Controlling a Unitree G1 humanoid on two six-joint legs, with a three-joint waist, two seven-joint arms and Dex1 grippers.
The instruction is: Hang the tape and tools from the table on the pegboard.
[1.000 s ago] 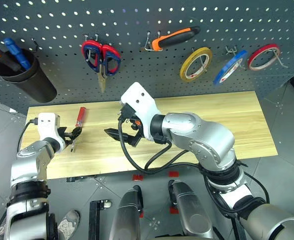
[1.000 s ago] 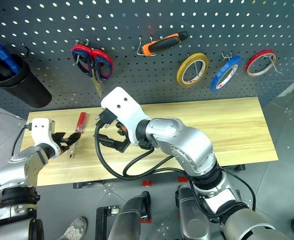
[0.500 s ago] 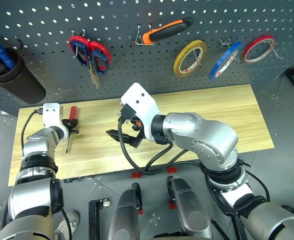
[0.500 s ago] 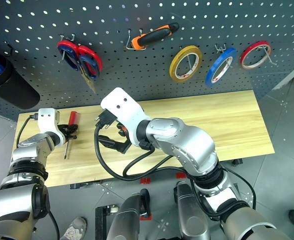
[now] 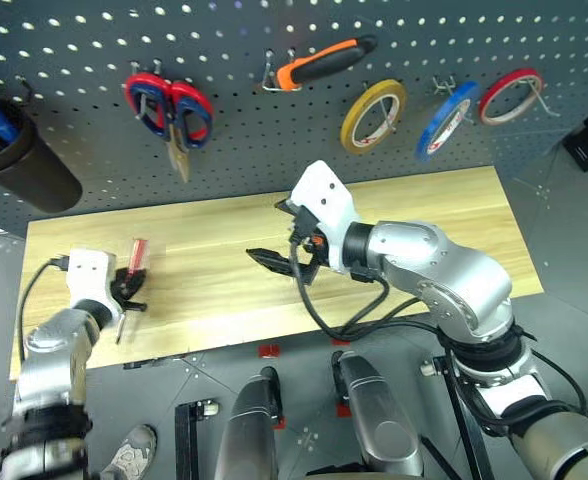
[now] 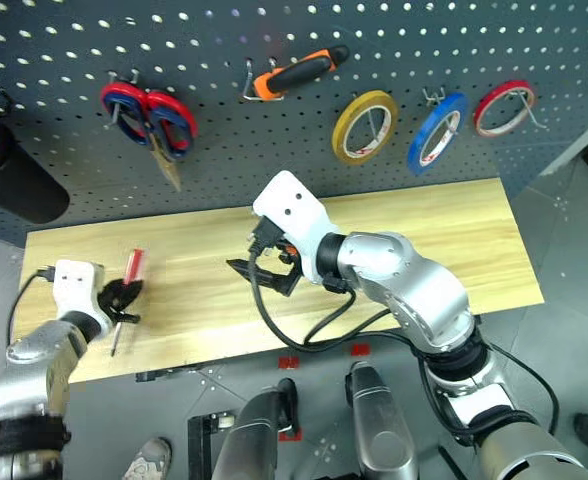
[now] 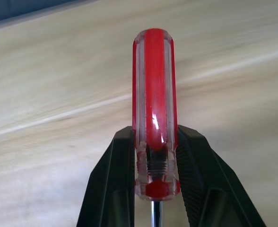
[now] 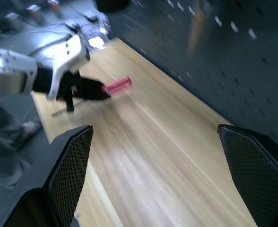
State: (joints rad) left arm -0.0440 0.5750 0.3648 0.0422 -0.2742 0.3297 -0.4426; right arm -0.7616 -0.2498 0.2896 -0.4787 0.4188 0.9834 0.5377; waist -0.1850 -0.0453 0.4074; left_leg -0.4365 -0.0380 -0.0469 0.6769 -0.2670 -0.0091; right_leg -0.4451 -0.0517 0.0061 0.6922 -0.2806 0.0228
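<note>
The left tool [image 7: 155,187] has closed in the last second and is now clamped on the red-handled screwdriver [image 7: 154,113], both black fingers [image 7: 115,184] pressing the base of the clear red handle where the steel shaft begins. A second ago those fingers stood apart around it. The screwdriver sits near the desk's [image 5: 414,205] left end, close to its front edge, and has been drawn back toward that edge; it may be lifted just clear of the wood, though the blur makes that hard to confirm. The right tool [image 5: 274,262] hovers over the middle of the desk with its fingers wide apart, holding nothing. On the pegboard [image 5: 94,50] already hang the blue tape roll [image 5: 444,120] and the orange-and-black tool [image 5: 324,62]. With the grip made, the screwdriver is probably ready to be carried up to the pegboard.
</note>
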